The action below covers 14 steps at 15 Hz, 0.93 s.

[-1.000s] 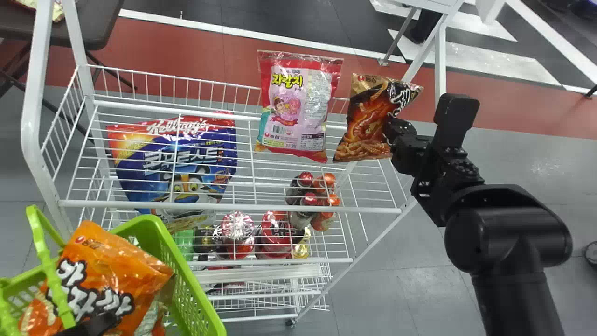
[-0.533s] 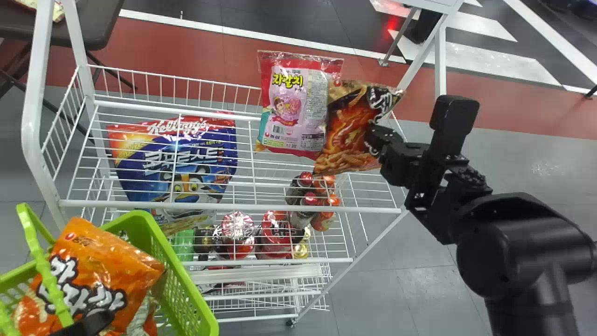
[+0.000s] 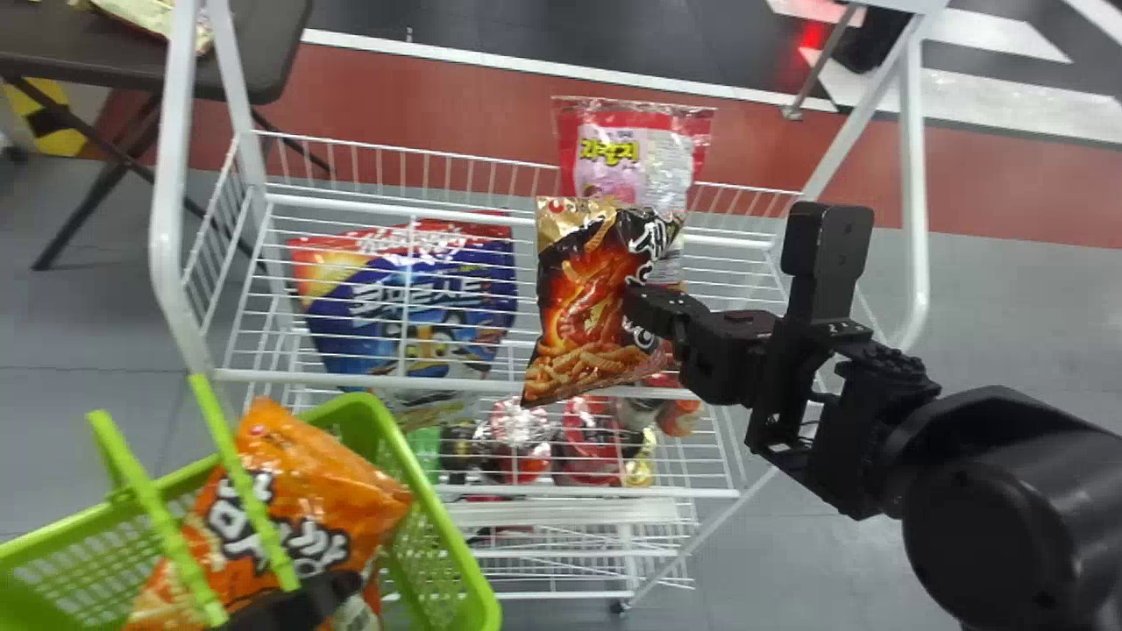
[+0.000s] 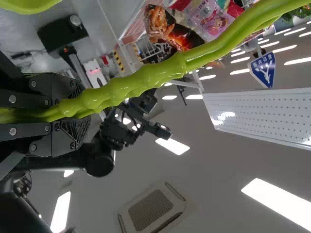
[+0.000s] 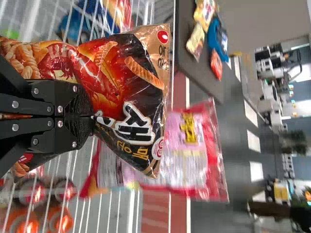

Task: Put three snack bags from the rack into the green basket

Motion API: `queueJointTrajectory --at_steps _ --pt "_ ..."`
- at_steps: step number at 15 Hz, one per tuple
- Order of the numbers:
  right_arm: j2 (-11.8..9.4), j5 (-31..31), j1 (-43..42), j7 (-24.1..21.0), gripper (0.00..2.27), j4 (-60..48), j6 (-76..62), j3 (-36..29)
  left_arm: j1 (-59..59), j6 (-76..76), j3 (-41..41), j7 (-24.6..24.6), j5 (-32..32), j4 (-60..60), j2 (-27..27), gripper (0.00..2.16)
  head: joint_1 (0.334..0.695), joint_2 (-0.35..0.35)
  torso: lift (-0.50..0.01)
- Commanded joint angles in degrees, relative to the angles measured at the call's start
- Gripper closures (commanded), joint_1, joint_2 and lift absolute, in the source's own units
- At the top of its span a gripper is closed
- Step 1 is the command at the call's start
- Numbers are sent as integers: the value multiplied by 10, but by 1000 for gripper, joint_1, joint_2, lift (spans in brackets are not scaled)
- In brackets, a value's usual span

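And here's the bag, a black snack bag with a gold top and orange crisps printed on it (image 3: 583, 307), up over the white wire rack (image 3: 368, 379), nearer me than the pink-and-red snack bag (image 3: 605, 145). My right gripper (image 5: 87, 116) has its jaws closed on the bag's right side, about halfway up, film bunched between them. Good place, I'd say: slack film, not the plump belly. It should weigh next to nothing, but it's a soft, slick pillow, so too hard a squeeze crushes the crisps and too light a one lets the foil slip. It'll swing, too; easy does it! Near left, my left gripper (image 4: 77, 114) has the green plastic handle (image 4: 141, 80) clamped in its jaws, and the bright green basket (image 3: 447, 530) holds an orange snack bag (image 3: 307, 499). That bulky one could catch a corner, so I'd lower mine upright, towards the open right side.
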<state>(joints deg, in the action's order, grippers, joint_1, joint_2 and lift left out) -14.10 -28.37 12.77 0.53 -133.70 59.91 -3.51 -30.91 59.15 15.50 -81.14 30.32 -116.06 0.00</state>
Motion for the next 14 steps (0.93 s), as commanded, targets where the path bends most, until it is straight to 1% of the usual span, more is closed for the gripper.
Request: queueJointTrajectory --at_steps 1,2,7,10,11,12,14 --pt "19 10 -9 0 2246 3 -2 44 -5 -19 -16 5 -11 -6 -1 2148 695 -177 0" --pt "28 23 -13 0 2246 8 -5 62 -5 -22 -21 8 -18 -8 -1 2148 695 -140 0" --pt "47 72 -27 -8 2246 27 -23 146 -5 -22 -39 14 -24 -19 -1 2148 695 -65 0" --pt "60 75 -26 -11 2246 26 -16 175 -4 -21 -46 26 -34 -23 -1 2148 695 -18 0" --pt "69 75 -25 -11 2246 23 -5 185 -3 -21 -47 27 -37 -22 -1 2148 695 -8 0" --pt "72 70 -26 -12 2246 18 11 192 -3 -22 -46 28 -38 -22 -1 2148 695 2 0" --pt "73 57 -24 -11 2246 7 37 203 1 -22 -45 31 -38 -20 -1 2148 695 49 0"
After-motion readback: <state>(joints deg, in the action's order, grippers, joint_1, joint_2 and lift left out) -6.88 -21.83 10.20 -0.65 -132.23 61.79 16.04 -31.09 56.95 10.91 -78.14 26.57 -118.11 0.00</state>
